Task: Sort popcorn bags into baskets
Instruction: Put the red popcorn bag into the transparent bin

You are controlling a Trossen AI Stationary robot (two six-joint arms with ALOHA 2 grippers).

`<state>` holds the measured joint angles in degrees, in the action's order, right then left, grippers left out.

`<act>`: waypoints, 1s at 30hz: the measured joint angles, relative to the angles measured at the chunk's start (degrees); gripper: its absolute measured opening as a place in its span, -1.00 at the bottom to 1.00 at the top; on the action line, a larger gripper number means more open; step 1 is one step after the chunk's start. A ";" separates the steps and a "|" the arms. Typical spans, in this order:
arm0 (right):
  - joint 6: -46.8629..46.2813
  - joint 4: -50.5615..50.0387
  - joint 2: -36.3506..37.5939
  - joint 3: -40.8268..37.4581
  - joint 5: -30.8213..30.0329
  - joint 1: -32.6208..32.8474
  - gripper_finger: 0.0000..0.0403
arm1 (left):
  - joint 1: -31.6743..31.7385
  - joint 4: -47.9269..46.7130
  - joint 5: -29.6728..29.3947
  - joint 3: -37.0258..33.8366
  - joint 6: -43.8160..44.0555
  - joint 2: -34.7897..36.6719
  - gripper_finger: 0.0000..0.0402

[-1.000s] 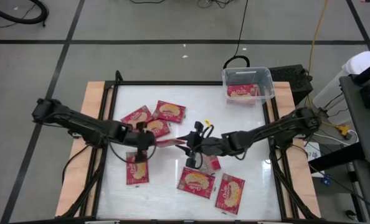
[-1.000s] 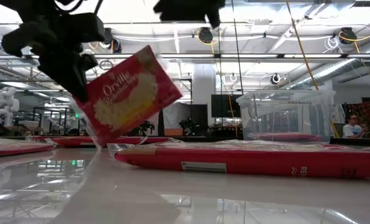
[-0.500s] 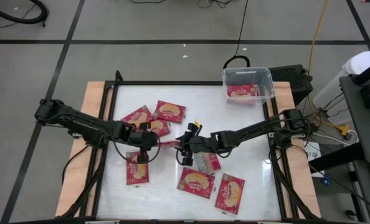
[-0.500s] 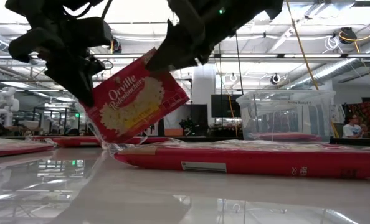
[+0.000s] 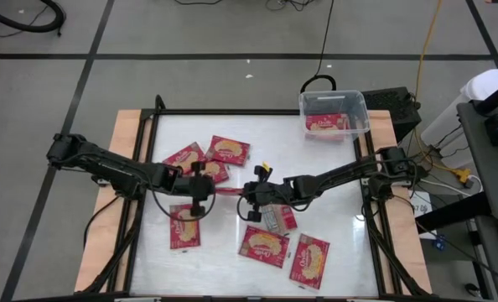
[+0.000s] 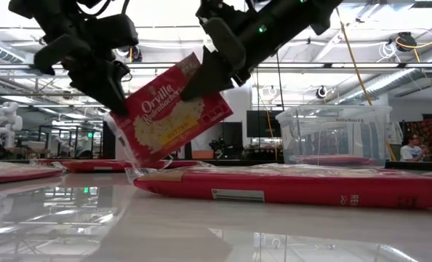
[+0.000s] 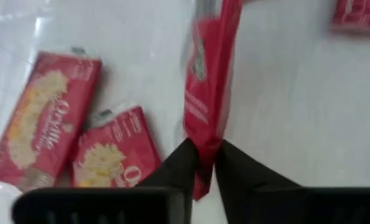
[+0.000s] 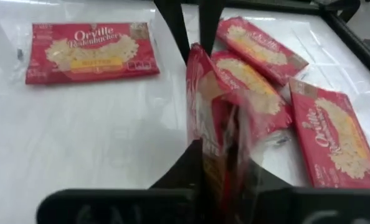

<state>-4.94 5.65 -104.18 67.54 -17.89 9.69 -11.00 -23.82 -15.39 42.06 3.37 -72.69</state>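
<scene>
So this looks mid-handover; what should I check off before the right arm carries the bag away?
1. Right end effector shut on bag: ok.
2. Left end effector free of the bag: not yet.
3. Bag lifted off the table: ok, tilted in the air in the low view.
4. Bin has room: ok, one packet shows inside.
5. Bin upright at the table's far right corner: ok.
</scene>
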 joint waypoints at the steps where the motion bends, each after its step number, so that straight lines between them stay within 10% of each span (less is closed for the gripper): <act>1: -0.23 -0.21 0.00 -0.18 -0.01 0.00 -0.91 | -0.01 0.42 -0.49 0.02 -0.07 0.02 -0.55; 11: -1.85 -11.65 6.83 -0.45 0.14 -0.50 -0.94 | -0.04 0.37 -13.90 0.02 3.69 0.48 0.07; 30: 1.92 -34.54 39.17 -0.45 5.83 -22.49 -0.92 | -1.18 24.92 -12.86 0.02 -2.69 0.28 -0.13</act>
<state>-3.02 -28.89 -65.01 67.09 -12.06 -12.79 -12.19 1.10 -28.26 42.09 0.68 -72.40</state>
